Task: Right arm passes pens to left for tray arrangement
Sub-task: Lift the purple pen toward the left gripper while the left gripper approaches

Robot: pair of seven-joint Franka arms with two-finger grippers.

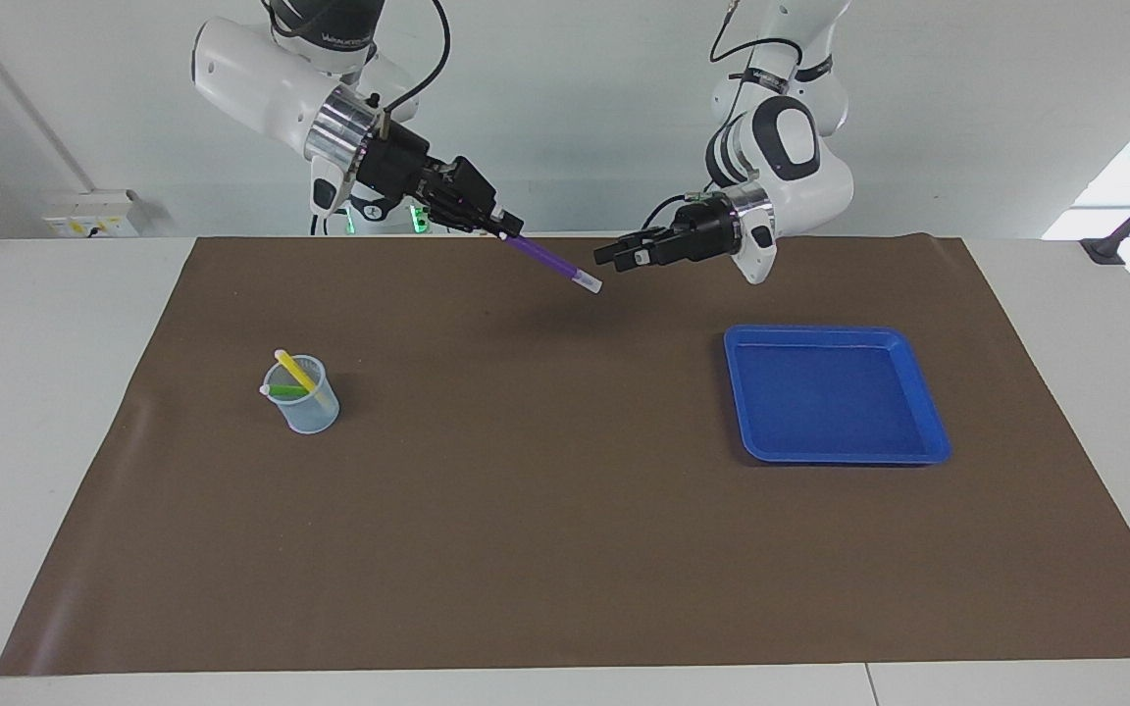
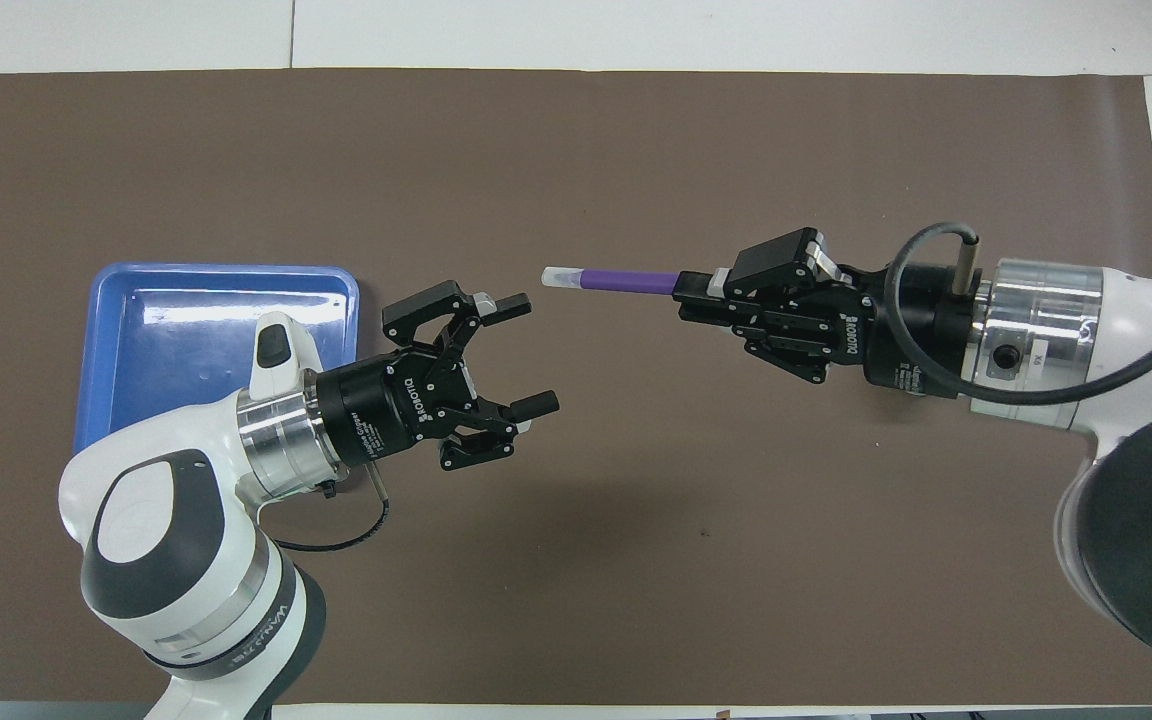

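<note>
My right gripper is shut on the purple pen, held up over the middle of the brown mat with its pale tip pointing at the left gripper. My left gripper hangs open just short of that tip, not touching it. The blue tray lies bare toward the left arm's end of the table. A yellow pen and a green pen stand in a small clear cup toward the right arm's end; the cup is out of the overhead view.
A brown mat covers most of the white table. The left arm's wrist hangs over the tray's corner in the overhead view.
</note>
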